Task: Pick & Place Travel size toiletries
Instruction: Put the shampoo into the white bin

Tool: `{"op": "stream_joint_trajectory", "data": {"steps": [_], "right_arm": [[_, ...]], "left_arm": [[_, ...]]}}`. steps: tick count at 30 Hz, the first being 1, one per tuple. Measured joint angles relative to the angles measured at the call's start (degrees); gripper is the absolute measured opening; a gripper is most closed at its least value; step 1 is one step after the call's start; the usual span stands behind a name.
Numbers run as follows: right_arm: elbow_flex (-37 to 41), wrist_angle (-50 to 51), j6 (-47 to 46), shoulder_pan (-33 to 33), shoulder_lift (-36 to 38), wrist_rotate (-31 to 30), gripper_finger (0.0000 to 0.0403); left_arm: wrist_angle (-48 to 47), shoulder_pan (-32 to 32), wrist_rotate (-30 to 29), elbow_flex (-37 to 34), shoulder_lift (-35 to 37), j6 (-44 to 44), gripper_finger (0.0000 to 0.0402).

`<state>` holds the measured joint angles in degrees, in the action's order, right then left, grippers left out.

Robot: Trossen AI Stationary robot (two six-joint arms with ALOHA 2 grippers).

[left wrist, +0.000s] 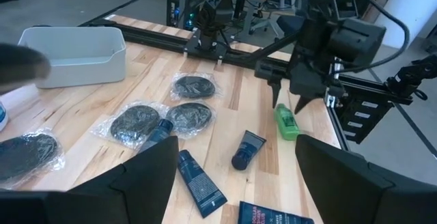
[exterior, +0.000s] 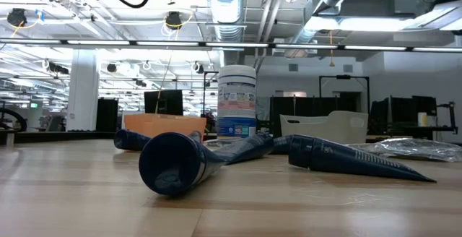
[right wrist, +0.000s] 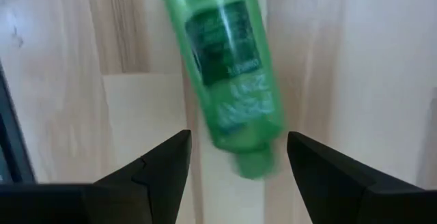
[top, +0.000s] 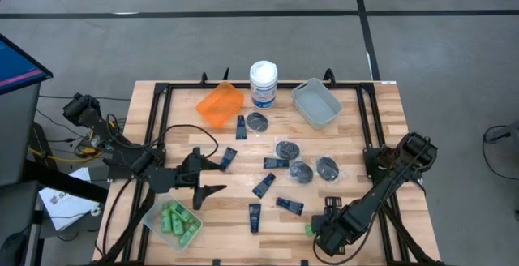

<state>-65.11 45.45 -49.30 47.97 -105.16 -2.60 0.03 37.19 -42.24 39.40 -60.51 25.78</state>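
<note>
My right gripper (top: 323,224) hangs open right over one little bottle (right wrist: 229,80) lying near the table's (top: 381,128) front right edge. My left gripper (top: 212,177) waits open on the left, just behind the clear bin (top: 156,225) holding more bottles (top: 180,220). Tubes (top: 284,205) and pots (top: 301,171) lie between my arms.

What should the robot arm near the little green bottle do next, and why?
Probably lower the right gripper and close its fingers around the green bottle. The fingers are open, and the bottle lies loose on the wooden table, lined up with the gap between them but not yet gripped.
</note>
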Motion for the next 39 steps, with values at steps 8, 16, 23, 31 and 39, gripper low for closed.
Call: {"op": "stream_joint_trajectory", "data": {"steps": [8,16,23,31,39], "right_arm": [[-0.15,-0.71,1.57,0.37,-3.72,2.90,0.0235],[-0.14,-0.75,2.32,0.18,-3.33,2.53,0.0220],[-0.07,-0.94,1.42,-0.29,-3.44,2.48,0.0171],[-0.03,-0.92,1.13,-0.83,-3.48,2.78,0.0098],[0.11,-0.80,5.53,-0.72,-2.65,0.85,0.0082]], "left_arm": [[0.00,0.00,-0.04,0.00,0.00,-0.04,0.0292],[0.01,0.02,-0.08,0.00,0.00,-0.02,0.0292],[0.02,0.00,-0.23,0.00,0.00,-0.02,0.0292],[0.02,0.02,-0.21,0.00,0.00,-0.02,0.0292],[0.01,0.00,-0.17,0.00,0.00,-0.02,0.0292]]}}
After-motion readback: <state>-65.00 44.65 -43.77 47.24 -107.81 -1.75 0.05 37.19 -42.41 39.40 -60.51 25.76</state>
